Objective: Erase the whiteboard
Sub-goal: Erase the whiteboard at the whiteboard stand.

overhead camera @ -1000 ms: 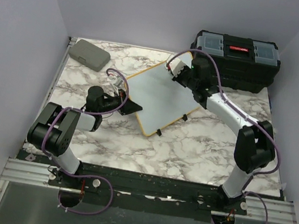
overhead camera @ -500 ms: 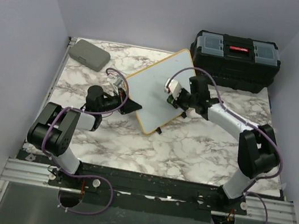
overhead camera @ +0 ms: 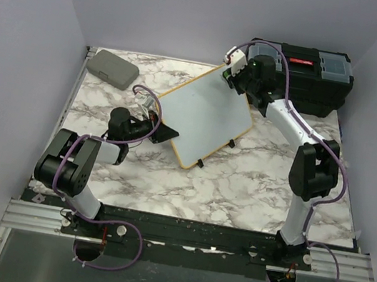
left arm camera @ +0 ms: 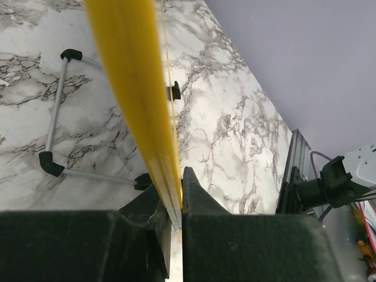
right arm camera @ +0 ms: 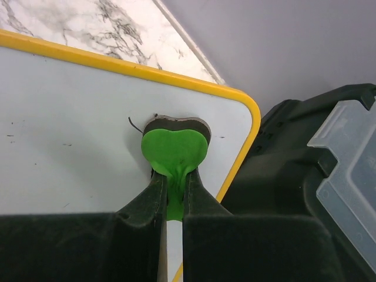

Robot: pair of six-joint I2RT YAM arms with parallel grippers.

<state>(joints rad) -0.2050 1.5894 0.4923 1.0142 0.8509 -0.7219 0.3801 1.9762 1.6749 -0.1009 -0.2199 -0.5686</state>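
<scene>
The whiteboard [overhead camera: 203, 118], white with a yellow frame and small black feet, stands tilted at the table's middle. My left gripper [overhead camera: 163, 134] is shut on its left edge; in the left wrist view the yellow frame [left arm camera: 141, 100] runs between my fingers [left arm camera: 173, 200]. My right gripper [overhead camera: 232, 78] is at the board's far corner, shut on a green eraser [right arm camera: 175, 150] whose dark pad presses on the white face [right arm camera: 70, 153] near the rounded corner. The face looks clean apart from tiny specks.
A black toolbox [overhead camera: 298, 72] with clear lid compartments stands at the back right, just behind my right gripper, and shows in the right wrist view [right arm camera: 317, 153]. A flat grey case [overhead camera: 113, 68] lies at the back left. The board's wire stand [left arm camera: 56, 111] rests on the marble table.
My right gripper with the eraser swept from the far corner down across the board, then back up to the far corner. The board rocked slightly. My left gripper stayed in place.
</scene>
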